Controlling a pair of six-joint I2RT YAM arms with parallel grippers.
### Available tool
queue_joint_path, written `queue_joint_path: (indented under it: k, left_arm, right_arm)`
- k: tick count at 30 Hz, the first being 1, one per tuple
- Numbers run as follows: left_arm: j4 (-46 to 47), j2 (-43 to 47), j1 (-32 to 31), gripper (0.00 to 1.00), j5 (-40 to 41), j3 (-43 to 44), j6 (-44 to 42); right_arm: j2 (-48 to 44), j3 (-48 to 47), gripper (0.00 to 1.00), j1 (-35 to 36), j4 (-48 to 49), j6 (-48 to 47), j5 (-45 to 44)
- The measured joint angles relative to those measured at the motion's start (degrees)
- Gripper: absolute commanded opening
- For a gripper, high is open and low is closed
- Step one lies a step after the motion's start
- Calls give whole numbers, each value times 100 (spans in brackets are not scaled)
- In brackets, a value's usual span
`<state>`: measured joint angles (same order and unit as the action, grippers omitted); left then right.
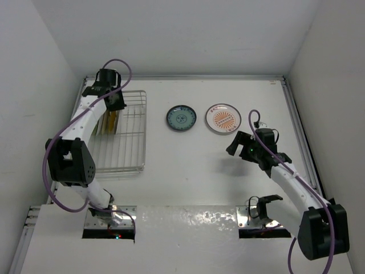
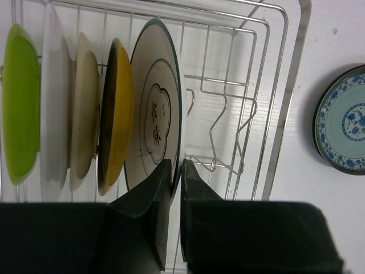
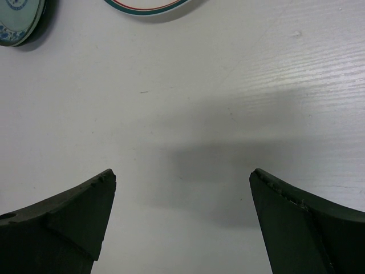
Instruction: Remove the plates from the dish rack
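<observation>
Reaching over the dish rack (image 1: 134,137), left tool (image 2: 175,165) pinches white plate (image 2: 154,114) rim; right tool (image 3: 182,171) gapes.

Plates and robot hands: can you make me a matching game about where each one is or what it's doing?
Things
1. lime green plate
2. white plate with dark lines
3. teal-blue plate
4. right gripper

Places or states
A. lying flat on the table, outside the dish rack
B. open, above bare table
C. standing in the dish rack, at the end of the row
D. standing in the dish rack, rim pinched by the left gripper

Pairs: 1-C, 2-D, 3-A, 4-B
</observation>
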<state>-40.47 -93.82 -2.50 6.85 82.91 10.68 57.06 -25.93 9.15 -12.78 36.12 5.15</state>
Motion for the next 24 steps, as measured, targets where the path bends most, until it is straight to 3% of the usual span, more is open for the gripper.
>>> queue_joint_path:
  k: [4, 9, 16, 19, 22, 24]
  left_arm:
    - [-393, -61, 4, 0, 68, 428, -111]
    - [-1067, -225, 2, 0, -179, 1744, -229]
    - [-1255, -177, -295, 0, -398, 2903, -337]
    - [-1215, -142, -1047, 0, 442, 2889, -509]
    - [-704, -105, -2413, 0, 1720, 2463, -868]
    - [-68, 50, -3316, 0, 2376, 1731, -1233]
  right_arm:
    - [-127, 20, 99, 0, -17, 50, 0]
    - [-153, 26, 99, 0, -63, 144, -13]
    - [-157, -249, 99, 0, -533, 186, -175]
    - [-120, -767, 99, -17, -785, 232, -116]
    - [129, -1738, 99, -155, -883, 321, 286]
    - [393, -2446, 99, -372, -752, 444, 706]
